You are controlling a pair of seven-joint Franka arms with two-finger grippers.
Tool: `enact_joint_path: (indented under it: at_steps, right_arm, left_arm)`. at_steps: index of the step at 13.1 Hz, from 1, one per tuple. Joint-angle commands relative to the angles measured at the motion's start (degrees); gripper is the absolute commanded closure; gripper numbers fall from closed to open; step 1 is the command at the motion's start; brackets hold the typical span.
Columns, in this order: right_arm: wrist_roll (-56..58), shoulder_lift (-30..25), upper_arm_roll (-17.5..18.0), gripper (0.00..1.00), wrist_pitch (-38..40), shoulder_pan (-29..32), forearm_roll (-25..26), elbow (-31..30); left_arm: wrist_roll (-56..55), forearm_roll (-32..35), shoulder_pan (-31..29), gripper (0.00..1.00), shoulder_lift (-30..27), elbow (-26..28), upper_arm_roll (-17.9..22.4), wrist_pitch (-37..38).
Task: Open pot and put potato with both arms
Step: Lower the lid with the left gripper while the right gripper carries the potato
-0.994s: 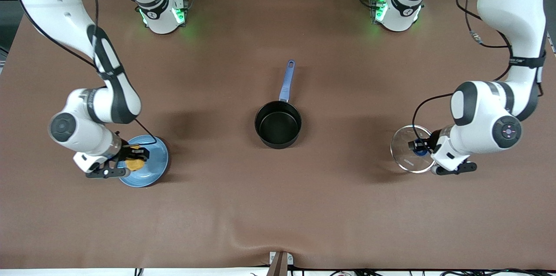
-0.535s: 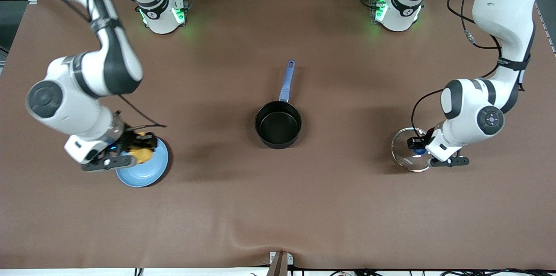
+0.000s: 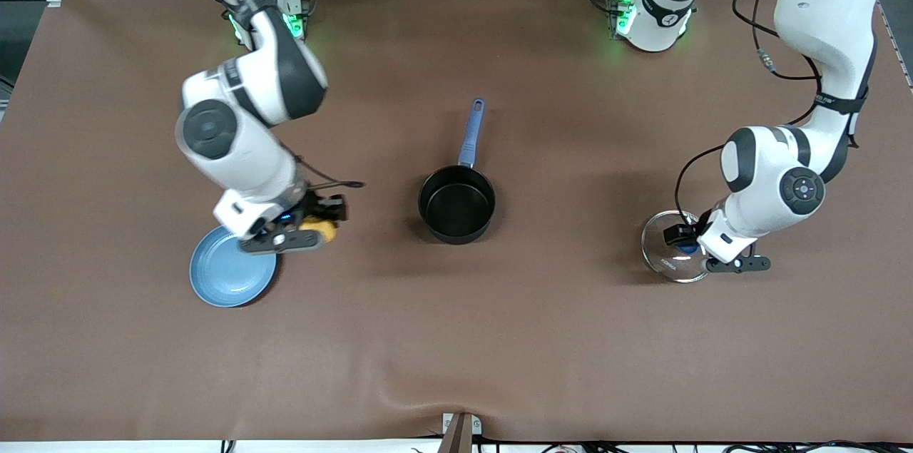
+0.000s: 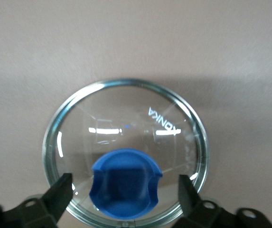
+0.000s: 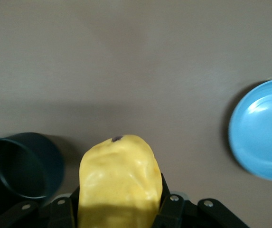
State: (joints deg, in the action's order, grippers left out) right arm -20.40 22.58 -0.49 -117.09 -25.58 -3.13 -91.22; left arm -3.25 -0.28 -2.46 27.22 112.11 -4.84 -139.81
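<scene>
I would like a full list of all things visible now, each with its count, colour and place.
pot: one, black with a blue handle, open, at the table's middle.
lid: one, clear glass with a blue knob, flat on the table toward the left arm's end.
potato: one, yellow, held in the air between plate and pot.
plate: one, blue, bare, toward the right arm's end.
table: one, brown.
left end effector: one, black, open, fingers on either side of the lid's knob.
right end effector: one, black, shut on the potato.
</scene>
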Motion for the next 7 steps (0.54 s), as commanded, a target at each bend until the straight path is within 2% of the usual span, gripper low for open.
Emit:
enact_joint_path:
  at_steps: [1, 5, 7]
  right_arm:
    - [-4.7, 5.3, -0.5, 0.82, 0.5, -4.6, 0.6, 5.9]
    - [-9.9, 12.1, -1.3, 0.91, -0.2, -10.9, 0.8, 12.6]
    - [-10.4, 14.0, -2.4, 0.90, -3.3, -14.4, 1.9, 12.7]
  left_arm:
    - [-1.4, 1.0, -0.2, 0.00, -7.7, 0.9, -0.4, 3.4]
    - [-2.0, 1.0, -0.2, 0.00, -17.3, -0.2, -2.1, 7.7]
    - [-2.3, 1.0, -0.1, 0.00, -20.2, -6.3, -3.8, 19.2]
